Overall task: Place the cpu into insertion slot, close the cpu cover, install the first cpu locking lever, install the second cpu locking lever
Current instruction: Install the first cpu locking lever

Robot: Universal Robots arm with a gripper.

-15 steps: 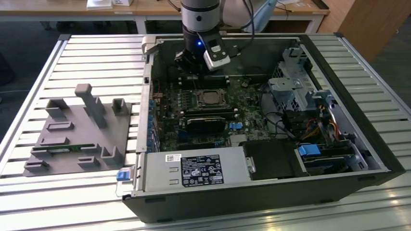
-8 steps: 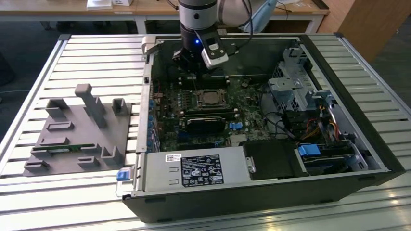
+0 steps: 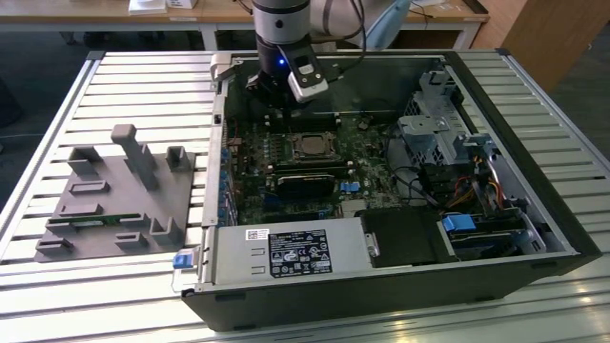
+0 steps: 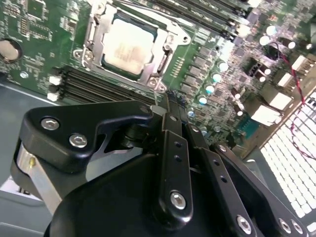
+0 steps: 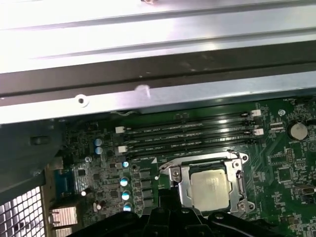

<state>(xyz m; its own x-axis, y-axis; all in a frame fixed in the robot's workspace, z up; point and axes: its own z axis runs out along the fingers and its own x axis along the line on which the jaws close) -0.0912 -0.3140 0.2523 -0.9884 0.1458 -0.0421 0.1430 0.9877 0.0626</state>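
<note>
The cpu [image 4: 127,47] sits in the insertion slot [image 4: 161,61], with the hand [image 4: 165,98], pinched together, pointing down just beside it.

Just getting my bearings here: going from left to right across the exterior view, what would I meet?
grey parts fixture → cpu → silver drive cage → case's right wall

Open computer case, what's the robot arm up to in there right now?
The robot arm's tool hangs closed over the motherboard inside the computer case, just short of the cpu. The cpu is already seated, with the cpu cover lying flat around it. I can't tell whether the locking levers are latched.
</note>
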